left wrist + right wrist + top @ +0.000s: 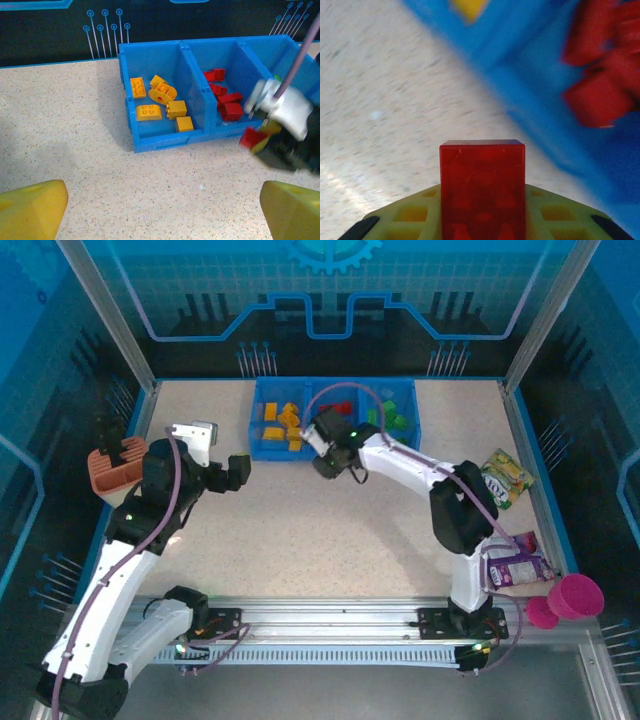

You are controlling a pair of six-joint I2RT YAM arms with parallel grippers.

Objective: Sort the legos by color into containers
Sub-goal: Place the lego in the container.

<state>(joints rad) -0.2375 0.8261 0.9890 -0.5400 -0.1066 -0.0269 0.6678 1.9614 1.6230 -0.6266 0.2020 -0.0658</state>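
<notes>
— Where is the right arm?
— It reaches far and leftward. The right gripper is clamped on a red brick by the blue tray's near wall.
— And the left?
— Elbow bent, with the left gripper left of the tray, jaws wide apart.

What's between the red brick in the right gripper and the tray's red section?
Only the tray's front wall: the red brick, held by the right gripper, is just outside it, with the red pile beyond. Nothing else visible blocks it.
</notes>
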